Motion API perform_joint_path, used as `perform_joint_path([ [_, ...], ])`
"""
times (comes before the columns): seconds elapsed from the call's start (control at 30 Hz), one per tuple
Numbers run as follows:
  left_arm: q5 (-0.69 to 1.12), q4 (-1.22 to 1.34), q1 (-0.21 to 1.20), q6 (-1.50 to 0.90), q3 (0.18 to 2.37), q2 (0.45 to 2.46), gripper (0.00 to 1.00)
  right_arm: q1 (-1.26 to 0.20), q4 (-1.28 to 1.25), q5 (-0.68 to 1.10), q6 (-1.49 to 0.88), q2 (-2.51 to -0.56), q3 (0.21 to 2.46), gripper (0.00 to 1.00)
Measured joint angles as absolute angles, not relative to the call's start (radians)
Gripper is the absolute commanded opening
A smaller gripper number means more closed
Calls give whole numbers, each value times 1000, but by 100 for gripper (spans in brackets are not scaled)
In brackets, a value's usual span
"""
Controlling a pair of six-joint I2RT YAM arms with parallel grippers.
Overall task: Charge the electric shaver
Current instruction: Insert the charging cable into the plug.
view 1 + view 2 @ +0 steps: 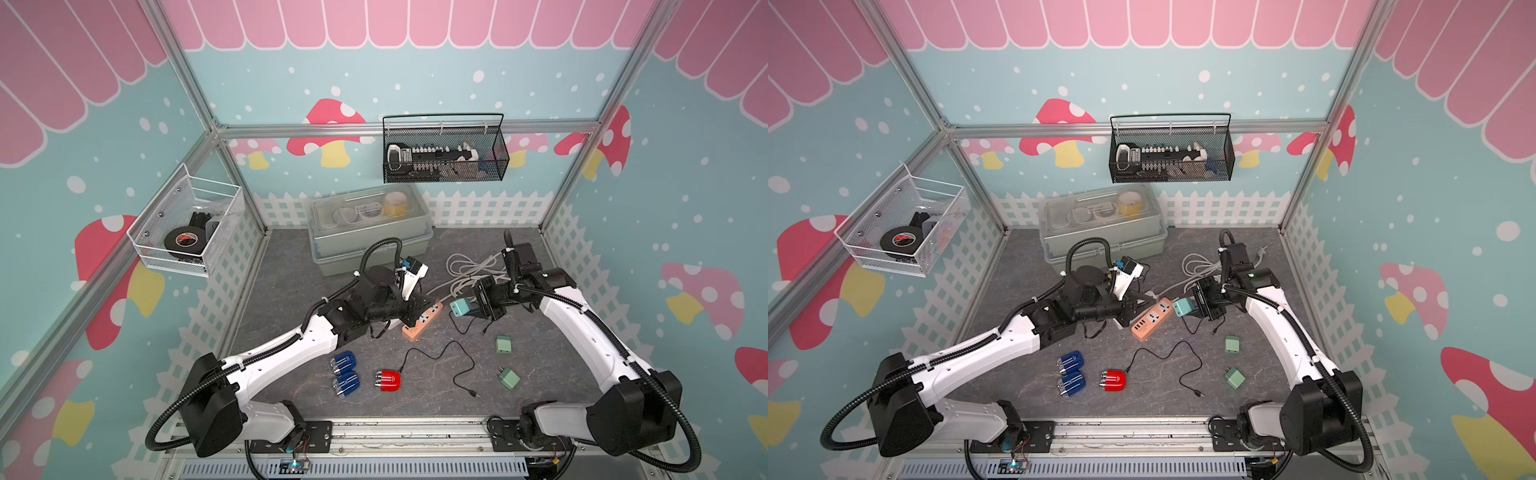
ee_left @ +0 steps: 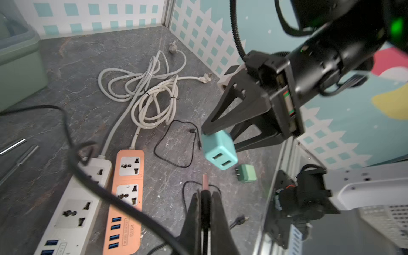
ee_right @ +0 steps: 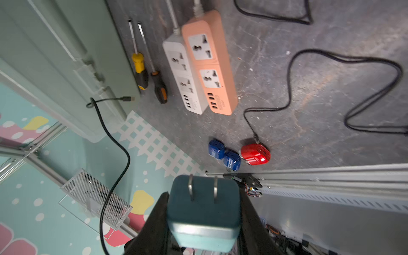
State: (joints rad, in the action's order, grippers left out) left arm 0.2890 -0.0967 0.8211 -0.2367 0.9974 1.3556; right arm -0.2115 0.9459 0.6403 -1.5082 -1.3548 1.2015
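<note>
Nearest the lens in the left wrist view, the left tool (image 2: 205, 194) was seen clenched on the USB plug (image 2: 205, 181) of a black lead (image 2: 132, 210). The metal tongue was left proud of the fingertips so that it could be entered into a port. Ahead of it, the teal adapter (image 2: 219, 150) was gripped by its flanks in the right tool (image 2: 220, 138) and carried clear of the table (image 1: 291, 270), near the far end of the orange power strip (image 1: 422, 322). Its two USB ports were turned toward the plug and its prongs back toward the right wrist camera, so both faces were kept free of the fingers. Plug and adapter were not yet touching; a straight push was judged to be the next need.

The red shaver (image 1: 388, 380) was left lying on the table near the front edge, beside two blue shavers (image 1: 344, 362) (image 1: 346, 384) and well apart from both tools. A thin lead was fitted to it, and that lead's free end (image 1: 473, 394) was unconnected. Whether the held lead was meant for it could not be told. The adapter was judged to be bound afterwards for a socket of the orange strip or the white power strip (image 2: 72, 209) beside it.
</note>
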Motion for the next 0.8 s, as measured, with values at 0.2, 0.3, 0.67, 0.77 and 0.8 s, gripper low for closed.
perform_joint_path([
  [0.2,231,-33,848,-102,936,1368,0,-195,1100,671,-1423,-1445,1279,0],
  [0.3,227,9,861,-83,936,1381,0,-195,1134,674,-1406,-1460,1280,0],
  [0.67,228,93,887,-83,937,1431,0,-195,1125,692,-1422,-1470,1265,0],
  [0.77,231,94,890,-83,937,1441,0,-195,1118,698,-1430,-1470,1264,0],
  [0.8,233,95,892,-82,937,1444,0,-195,1114,699,-1433,-1470,1264,0],
])
